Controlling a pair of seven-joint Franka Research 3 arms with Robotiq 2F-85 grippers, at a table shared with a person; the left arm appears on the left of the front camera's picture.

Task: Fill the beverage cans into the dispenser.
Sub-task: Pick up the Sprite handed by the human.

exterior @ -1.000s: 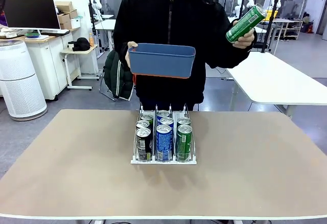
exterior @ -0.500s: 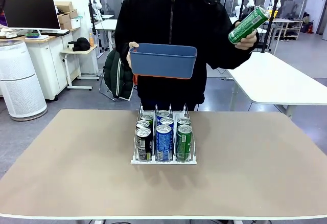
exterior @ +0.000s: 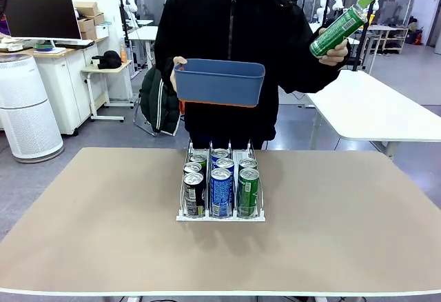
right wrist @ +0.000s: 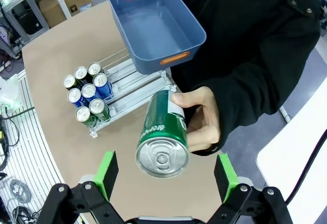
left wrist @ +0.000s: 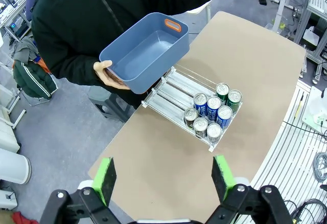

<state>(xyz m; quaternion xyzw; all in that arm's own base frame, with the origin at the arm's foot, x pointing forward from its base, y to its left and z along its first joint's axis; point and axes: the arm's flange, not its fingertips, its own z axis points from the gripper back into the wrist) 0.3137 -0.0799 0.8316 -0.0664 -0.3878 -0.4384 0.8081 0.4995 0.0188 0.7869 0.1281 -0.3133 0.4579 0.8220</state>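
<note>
Over on the left, the left pincer (left wrist: pixel 162 183) hangs high above the worktop (exterior: pixel 331 226), spread wide with nothing in it. Mid-worktop sits the dispenser (exterior: pixel 220 214), eight cans (exterior: pixel 221 190) packed at its near end. Behind it the person holds a blue tub (exterior: pixel 219 81) in one hand and offers a green can (right wrist: pixel 162 137) with the other hand (right wrist: pixel 202 121). The right pincer (right wrist: pixel 163 175) gapes wide just short of that can, not touching
</note>
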